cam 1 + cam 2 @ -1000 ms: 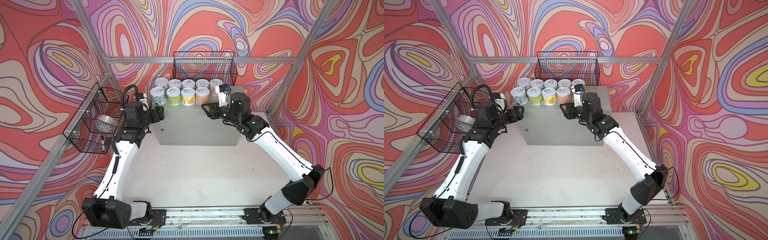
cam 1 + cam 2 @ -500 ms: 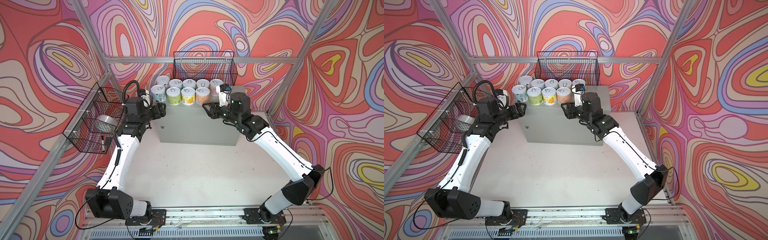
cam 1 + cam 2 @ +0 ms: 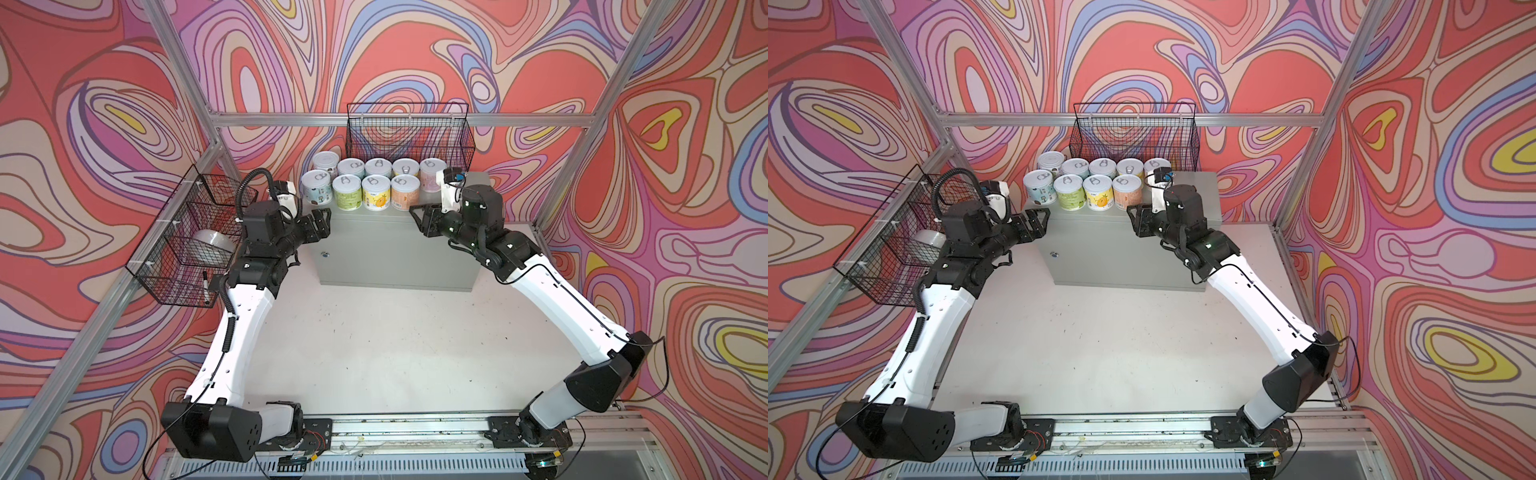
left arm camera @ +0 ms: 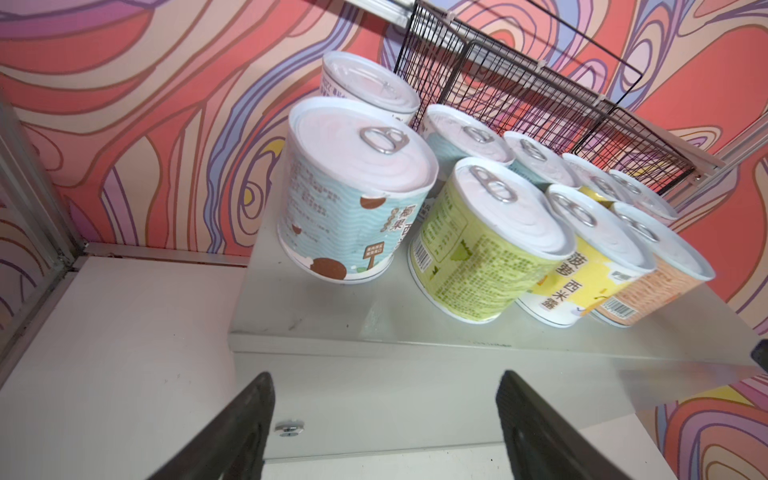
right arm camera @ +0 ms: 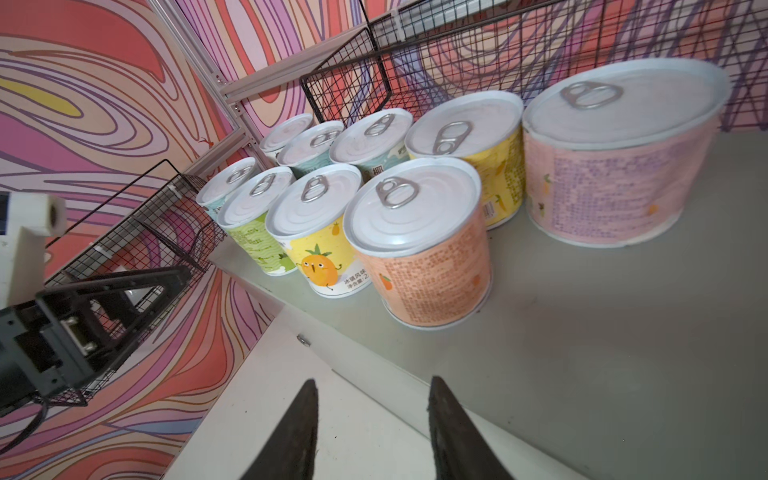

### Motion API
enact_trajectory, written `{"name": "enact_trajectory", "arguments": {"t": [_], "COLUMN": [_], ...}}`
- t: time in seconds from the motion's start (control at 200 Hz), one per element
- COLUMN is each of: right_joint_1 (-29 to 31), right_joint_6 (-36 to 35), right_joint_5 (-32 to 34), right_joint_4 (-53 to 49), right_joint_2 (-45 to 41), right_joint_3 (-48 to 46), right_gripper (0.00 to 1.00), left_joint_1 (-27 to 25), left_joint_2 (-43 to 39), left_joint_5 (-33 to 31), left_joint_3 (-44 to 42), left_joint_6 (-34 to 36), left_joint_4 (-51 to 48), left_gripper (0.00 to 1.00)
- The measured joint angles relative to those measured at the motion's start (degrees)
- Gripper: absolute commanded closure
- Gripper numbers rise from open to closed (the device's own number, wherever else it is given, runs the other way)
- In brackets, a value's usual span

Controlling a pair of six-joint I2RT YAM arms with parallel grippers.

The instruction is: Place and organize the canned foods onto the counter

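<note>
While all nine cans point(image 3: 376, 183) stand upright on the flat top of the light-grey counter point(image 3: 395, 249), neither arm has hold of any of them. They sit in two tight rows toward the counter's back left. Five stand behind, just in front of the black wire basket point(image 3: 409, 133) on the back wall, and four stand in front. From the left, the front row runs blue-label can point(image 3: 317, 193), green-label can point(image 3: 348, 196), yellow pineapple can point(image 3: 376, 198) and orange-label can point(image 3: 405, 199), packed side by side. The pink-label can point(image 3: 430, 180) ends the back row on the right.

The left gripper point(image 3: 322, 216) hovers just off the counter's front left corner. Its fingers point(image 4: 249, 415) are spread wide with nothing between them, and they point at the front face above the small round lock point(image 4: 289, 428). The right gripper point(image 3: 417, 212) hangs at the counter's front edge, just right of the orange-label can. Its fingers point(image 5: 453, 424) are partly apart and empty.

A second wire basket point(image 3: 166, 266) on the left wall holds a pale rounded object point(image 3: 210, 245).
</note>
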Motion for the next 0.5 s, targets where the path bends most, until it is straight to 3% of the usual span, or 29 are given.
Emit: {"name": "enact_trajectory", "arguments": {"t": [0.335, 0.501], "right_joint_1": [-0.31, -2.43], "right_joint_6": [-6.08, -7.89], "right_joint_5": [14.45, 20.76], "right_joint_4": [-6.49, -8.59], "right_joint_2": [-6.93, -14.08], "right_joint_3": [1.29, -3.48], "right_gripper": [0.55, 0.52], "left_joint_1": [0.00, 0.00], "left_joint_2": [-7.23, -11.85], "left_joint_5": [-3.02, -3.21], "left_joint_3": [2.34, 0.81], "left_joint_6": [2.80, 3.50], "left_joint_4": [-9.81, -14.27], "left_gripper": [0.11, 0.07]}}
